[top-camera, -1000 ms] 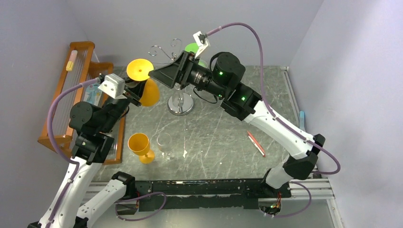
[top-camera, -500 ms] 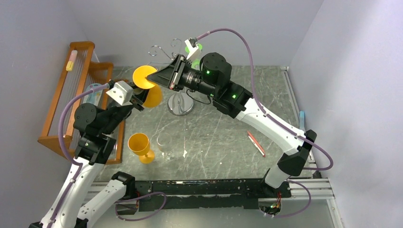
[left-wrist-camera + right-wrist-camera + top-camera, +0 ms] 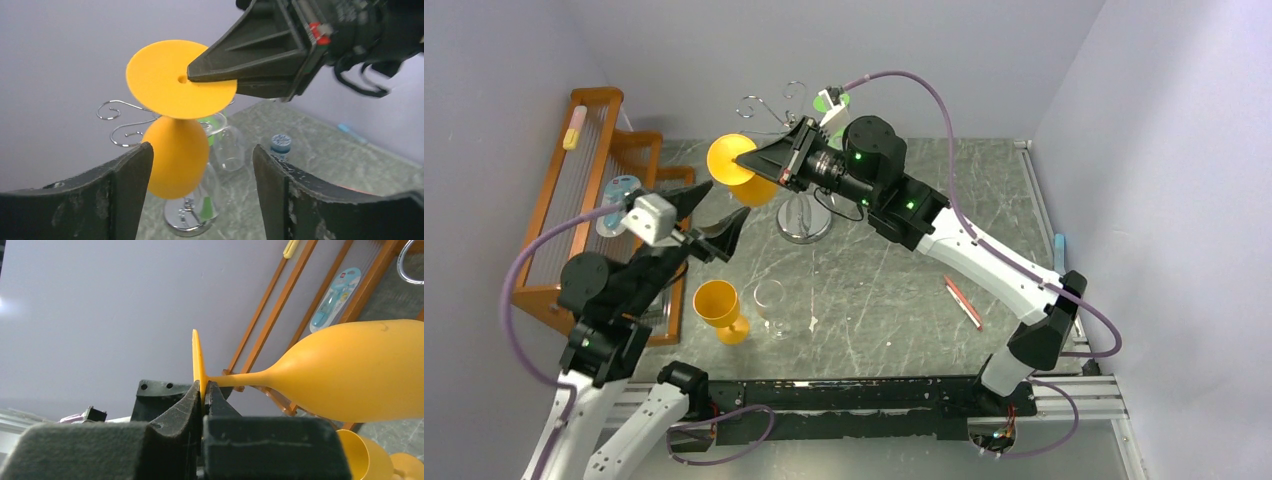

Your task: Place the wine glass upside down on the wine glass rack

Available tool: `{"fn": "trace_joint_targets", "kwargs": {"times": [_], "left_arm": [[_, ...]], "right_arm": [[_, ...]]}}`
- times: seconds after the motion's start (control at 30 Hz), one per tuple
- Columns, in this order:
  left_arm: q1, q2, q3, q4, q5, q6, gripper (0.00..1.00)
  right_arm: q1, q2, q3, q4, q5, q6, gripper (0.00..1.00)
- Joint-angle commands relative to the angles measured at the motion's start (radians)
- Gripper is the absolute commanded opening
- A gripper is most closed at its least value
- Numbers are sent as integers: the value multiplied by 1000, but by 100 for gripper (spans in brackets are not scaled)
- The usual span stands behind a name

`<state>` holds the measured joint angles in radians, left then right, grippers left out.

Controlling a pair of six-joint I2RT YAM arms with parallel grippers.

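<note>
Near rack (image 3: 804,226), maybe touching, right gripper (image 3: 746,158) clamps inverted glass (image 3: 724,160) foot; left gripper (image 3: 722,203) spread.

White arms (image 3: 984,255), black joints (image 3: 871,150), purple cables (image 3: 896,73), black left tool (image 3: 720,207), black right tool (image 3: 746,160).

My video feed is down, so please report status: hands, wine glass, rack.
Right hand shut on wine glass foot, glass inverted. Left hand open, empty. Glass beside rack arms, not yet hung. Another glass hangs there.

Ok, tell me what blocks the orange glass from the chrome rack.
Nothing visible: the right tool holds the upside-down orange wine glass near free curled arms of the chrome wire rack; a clear glass hangs on its far side.
</note>
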<state>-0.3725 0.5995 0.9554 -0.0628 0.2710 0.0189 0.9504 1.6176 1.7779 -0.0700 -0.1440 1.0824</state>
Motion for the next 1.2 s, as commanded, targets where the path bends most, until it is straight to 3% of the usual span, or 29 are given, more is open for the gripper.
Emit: {"fn": "trace_joint_targets", "kwargs": {"times": [0.0, 0.1, 0.17, 0.3, 0.47, 0.7, 0.83, 1.03, 1.17], "left_arm": [[3, -80, 20, -143, -105, -202, 79], [3, -76, 89, -243, -222, -391, 82], [2, -9, 200, -394, -310, -603, 83], [4, 175, 359, -581, -213, -837, 74], [3, 182, 259, -411, -137, -998, 74], [3, 197, 264, -343, -159, -1038, 61], [3, 184, 309, -367, -217, -1022, 62], [3, 168, 317, -359, -238, -1016, 73], [3, 175, 310, -383, -250, -1030, 68]], "right_arm": [[-8, 3, -31, 65, 9, 36, 0], [-8, 21, -37, 104, -12, 37, 0], [-8, 30, -30, 96, -18, 18, 0], [-8, 24, -42, 91, -9, -19, 0], [-8, 11, -66, 105, -22, -34, 0], [-10, -25, -101, 106, -24, -48, 0], [-16, -42, -124, 111, -22, -45, 0], [-20, -46, -139, 129, -44, -28, 0], [-21, -54, -144, 138, -58, -21, 0]]}}
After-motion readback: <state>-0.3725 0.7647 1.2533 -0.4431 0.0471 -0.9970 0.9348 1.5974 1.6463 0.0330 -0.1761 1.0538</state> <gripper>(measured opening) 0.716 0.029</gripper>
